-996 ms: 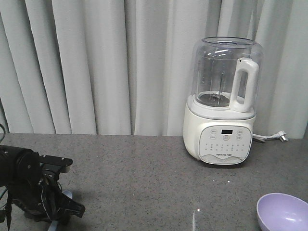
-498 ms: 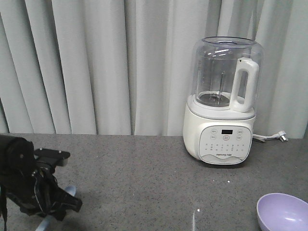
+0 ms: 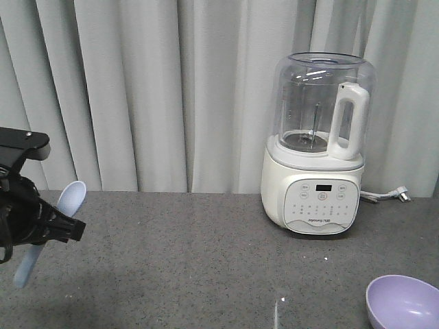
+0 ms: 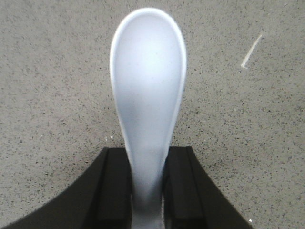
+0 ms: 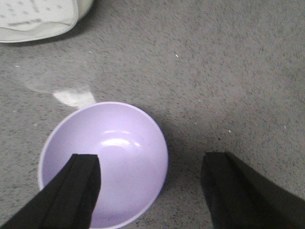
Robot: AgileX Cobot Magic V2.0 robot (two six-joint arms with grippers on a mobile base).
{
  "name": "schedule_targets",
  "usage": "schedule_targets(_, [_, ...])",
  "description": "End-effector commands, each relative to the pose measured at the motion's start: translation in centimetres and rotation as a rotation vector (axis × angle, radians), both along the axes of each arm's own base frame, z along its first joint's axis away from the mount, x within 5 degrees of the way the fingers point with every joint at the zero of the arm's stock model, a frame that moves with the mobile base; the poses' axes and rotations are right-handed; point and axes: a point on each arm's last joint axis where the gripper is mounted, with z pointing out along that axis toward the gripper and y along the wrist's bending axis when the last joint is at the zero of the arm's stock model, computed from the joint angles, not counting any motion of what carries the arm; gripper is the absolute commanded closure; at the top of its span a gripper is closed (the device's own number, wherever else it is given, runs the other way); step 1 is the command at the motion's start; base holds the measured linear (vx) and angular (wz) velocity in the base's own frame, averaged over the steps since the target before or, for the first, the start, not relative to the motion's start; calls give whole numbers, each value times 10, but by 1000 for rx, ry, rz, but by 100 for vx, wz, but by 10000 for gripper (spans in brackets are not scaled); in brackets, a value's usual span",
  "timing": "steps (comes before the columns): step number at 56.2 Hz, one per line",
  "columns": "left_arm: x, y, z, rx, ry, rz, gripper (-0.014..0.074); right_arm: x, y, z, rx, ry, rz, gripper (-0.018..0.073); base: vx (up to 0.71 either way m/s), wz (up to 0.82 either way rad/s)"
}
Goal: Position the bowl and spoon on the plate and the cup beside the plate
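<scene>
Even, soft light; glare patch on table (image 5: 228, 71); highlight inside bowl (image 5: 125, 162); spoon (image 4: 147, 95) close, soft-focus.

Black left claw (image 3: 49, 230) holding blue spoon (image 3: 71, 197) above worktop's (image 3: 192, 260) left edge, blender (image 3: 319, 147) back right, purple bowl (image 3: 403, 301) front-right corner

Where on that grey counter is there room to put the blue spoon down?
The widest bare counter lies between the left hand, holding the spoon aloft, and the blender. The right side is busier: bowl before the blender, right hand over it.
</scene>
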Motion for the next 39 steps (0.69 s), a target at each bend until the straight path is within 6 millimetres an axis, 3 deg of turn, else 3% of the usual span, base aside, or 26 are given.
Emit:
schedule_targets(1, [-9,-1,25,-39,-120,-12,603,8,-21,5,2,-31,-56,66,0,0])
schedule_targets(10, [-10,0,26,-38,-120,-12,603,24,-45,-26,114,76,-62,66,0,0])
schedule_targets(39, [-10,0,26,-41,-127,-11,603,68,-50,-88,226,201,26,111,0,0])
